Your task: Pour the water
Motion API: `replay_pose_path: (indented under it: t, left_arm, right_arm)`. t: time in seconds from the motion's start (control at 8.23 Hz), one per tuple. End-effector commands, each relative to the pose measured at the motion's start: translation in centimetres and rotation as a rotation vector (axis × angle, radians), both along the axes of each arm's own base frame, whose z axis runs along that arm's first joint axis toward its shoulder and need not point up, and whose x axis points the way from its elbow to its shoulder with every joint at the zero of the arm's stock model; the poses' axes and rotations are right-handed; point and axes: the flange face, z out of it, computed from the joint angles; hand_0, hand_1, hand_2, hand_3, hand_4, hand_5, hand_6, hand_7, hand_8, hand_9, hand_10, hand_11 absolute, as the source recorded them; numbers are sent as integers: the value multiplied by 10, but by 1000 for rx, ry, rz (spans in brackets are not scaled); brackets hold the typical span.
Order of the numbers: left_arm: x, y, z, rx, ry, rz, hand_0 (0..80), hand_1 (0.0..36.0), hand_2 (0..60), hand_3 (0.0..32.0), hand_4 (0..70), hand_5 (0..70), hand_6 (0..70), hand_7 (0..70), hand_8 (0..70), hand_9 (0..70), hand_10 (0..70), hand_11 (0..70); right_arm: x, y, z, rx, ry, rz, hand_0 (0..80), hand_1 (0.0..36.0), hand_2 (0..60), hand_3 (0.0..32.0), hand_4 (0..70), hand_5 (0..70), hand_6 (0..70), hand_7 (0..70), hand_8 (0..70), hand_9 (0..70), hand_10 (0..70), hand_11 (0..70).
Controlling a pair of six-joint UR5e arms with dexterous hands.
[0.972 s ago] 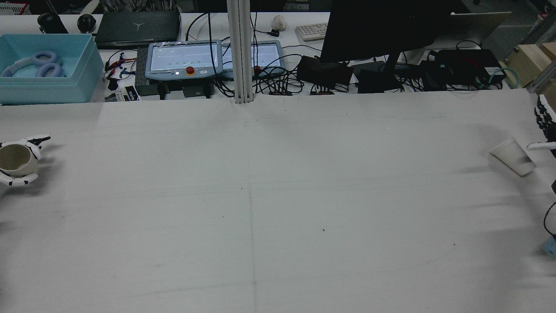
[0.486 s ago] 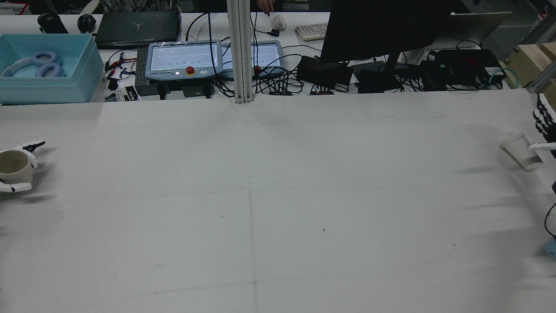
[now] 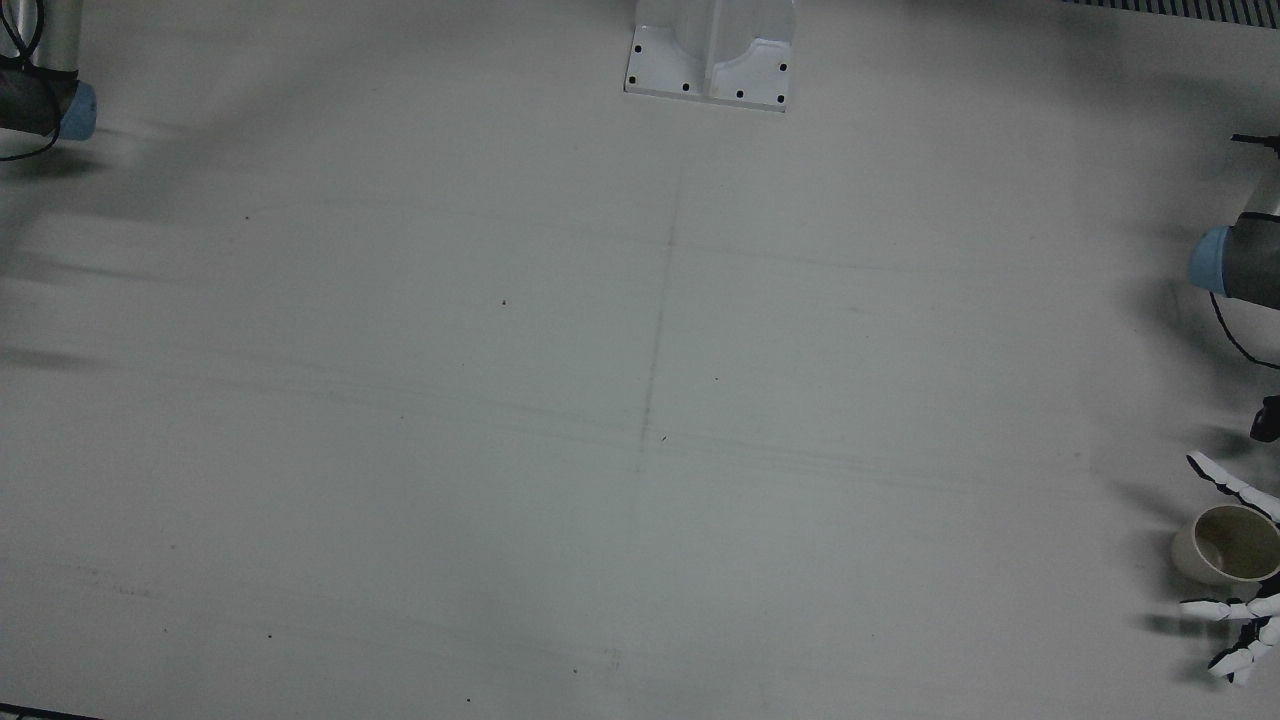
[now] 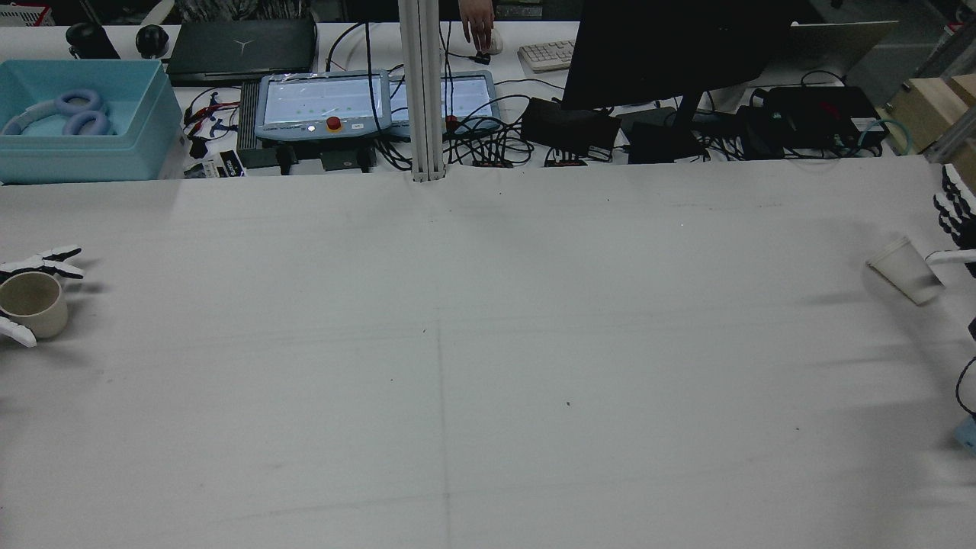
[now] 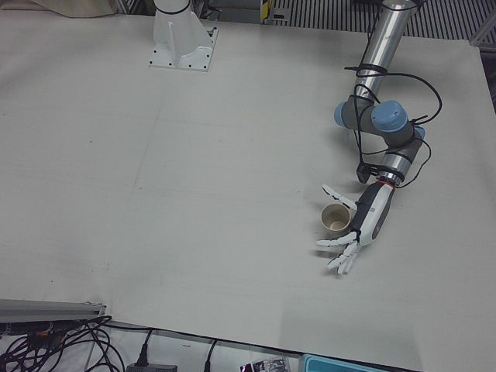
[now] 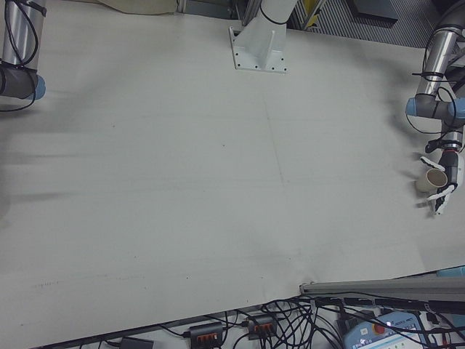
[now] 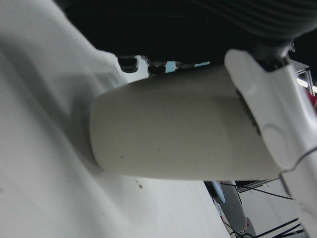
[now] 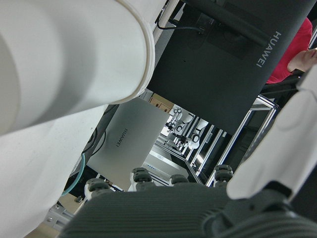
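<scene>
- Spreading away from the beige cup [image 5: 335, 219], the left hand's fingers [image 5: 341, 258] are splayed on both sides of it with gaps showing, so the left hand [image 5: 353, 232] has let go and holds nothing.
- Seen from the left hand view, one white finger [image 7: 270, 124] lies across the cup's upper wall near its rim; whether it actually touches there cannot be told.
- That cup stands upright on the white table [image 4: 488, 366], mouth up, at the edge before the left arm [image 5: 380, 124]; the front view shows it at the right margin, the rear view at the far left.
- On the other side, the right hand [image 4: 957, 221] sits mostly outside the rear view; its dark-tipped fingers [image 4: 951, 202] show at the right edge, and a white thumb-like finger [image 4: 949, 257] lies against the white paper cup [image 4: 905, 271].
- The paper cup is tilted, mouth toward the upper left in the rear view, and lifted clear of the table with its shadow below; the right hand is grasping it.
- Its rim fills the upper left of the right hand view, with a dark monitor [image 8: 223, 64] behind.
- Beyond the table, a person's hand [image 4: 479, 23] rests at a mouse on the operators' desk.
</scene>
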Motion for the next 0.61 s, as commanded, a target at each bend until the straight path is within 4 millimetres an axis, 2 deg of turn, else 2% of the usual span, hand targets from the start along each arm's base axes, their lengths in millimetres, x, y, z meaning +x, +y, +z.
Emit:
replay_pose_path:
  t: [0.0, 0.36, 0.49]
  left_arm:
    - [-4, -2, -3, 2, 18, -8, 506, 0, 0, 0, 404, 36, 89, 145, 90, 24, 15, 23]
    - [-53, -13, 1, -13, 11, -94, 509, 8, 0, 0, 349, 21, 92, 145, 87, 21, 8, 15]
    - [-60, -13, 4, -21, 5, -105, 507, 7, 0, 0, 342, 18, 94, 146, 87, 21, 11, 18]
  right_arm:
    - [4, -5, -7, 17, -9, 9, 461, 0, 0, 240, 52, 33, 0, 5, 57, 0, 0, 0]
    - [16, 4, -2, 8, -23, 24, 462, 0, 0, 240, 52, 36, 0, 11, 58, 0, 0, 0]
    - [18, 1, -6, 19, -31, 30, 461, 0, 0, 254, 46, 30, 0, 6, 59, 0, 0, 0]
